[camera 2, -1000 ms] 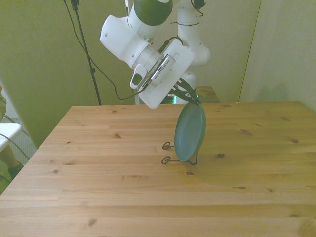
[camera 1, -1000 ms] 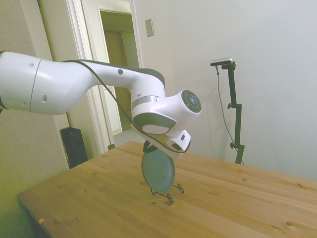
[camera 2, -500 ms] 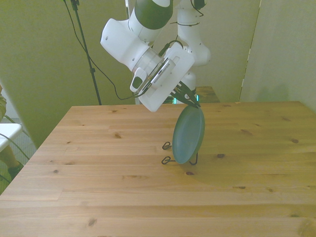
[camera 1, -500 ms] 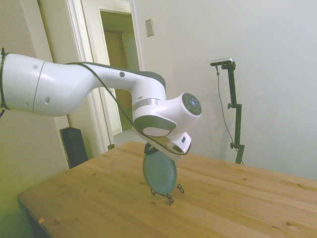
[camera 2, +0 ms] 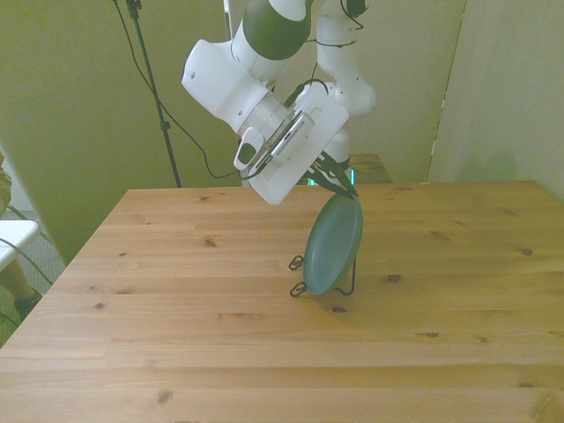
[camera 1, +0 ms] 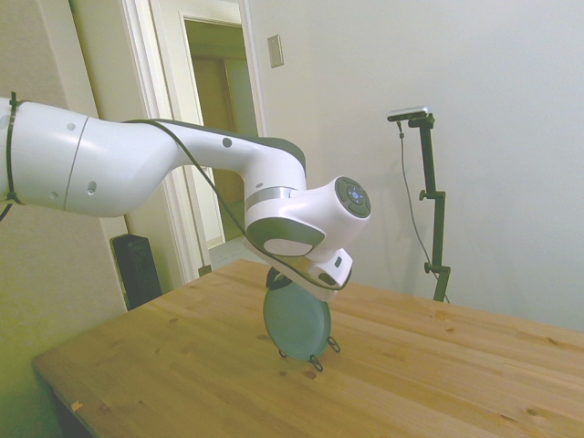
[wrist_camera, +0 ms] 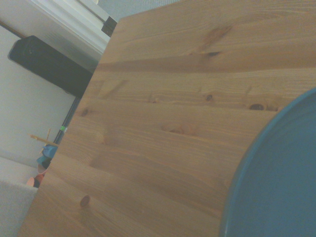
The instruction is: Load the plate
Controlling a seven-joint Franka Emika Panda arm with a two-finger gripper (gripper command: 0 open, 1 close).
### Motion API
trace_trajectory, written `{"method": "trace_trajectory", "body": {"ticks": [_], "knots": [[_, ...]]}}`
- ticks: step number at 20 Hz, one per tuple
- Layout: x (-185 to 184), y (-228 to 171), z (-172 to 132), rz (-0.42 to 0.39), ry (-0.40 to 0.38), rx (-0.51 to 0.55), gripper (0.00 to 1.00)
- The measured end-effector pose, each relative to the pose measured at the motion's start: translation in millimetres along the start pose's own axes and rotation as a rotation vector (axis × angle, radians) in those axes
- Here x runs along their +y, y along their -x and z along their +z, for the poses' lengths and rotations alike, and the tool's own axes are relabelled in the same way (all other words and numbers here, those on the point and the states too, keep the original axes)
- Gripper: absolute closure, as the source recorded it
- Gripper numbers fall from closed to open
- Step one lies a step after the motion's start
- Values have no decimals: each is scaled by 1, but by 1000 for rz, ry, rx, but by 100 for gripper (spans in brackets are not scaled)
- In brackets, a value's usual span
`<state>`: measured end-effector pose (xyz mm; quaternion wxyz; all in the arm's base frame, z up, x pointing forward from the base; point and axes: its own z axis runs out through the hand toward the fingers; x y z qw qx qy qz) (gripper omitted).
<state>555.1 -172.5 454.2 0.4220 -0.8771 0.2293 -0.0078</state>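
A wooden table [camera 2: 176, 308] fills a pale-walled room with a doorway [camera 1: 214, 137] behind. The teal plate [camera 2: 333, 248] stands on edge in the black wire stand [camera 2: 298, 262], mid-table, the gripper [camera 2: 342, 183] clamped on its upper rim. The side and wrist views show a black speaker [wrist_camera: 47, 64] beyond the table's edge.

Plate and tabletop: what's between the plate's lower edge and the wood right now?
The thin black wire stand. In the front view, the plate, held at its top rim by the gripper, stands on edge in it, above the table.

Side, front, close wrist views
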Motion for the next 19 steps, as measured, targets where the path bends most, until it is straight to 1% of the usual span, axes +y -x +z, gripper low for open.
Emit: {"method": "trace_trajectory", "body": {"ticks": [7,10,14,19], "knots": [[3,1,4,5,4,-7,0],[-1,6,-2,-4,3,1,0],[-16,28,-26,-36,-2,35,0],[-30,70,-69,-71,-28,173,0]]}}
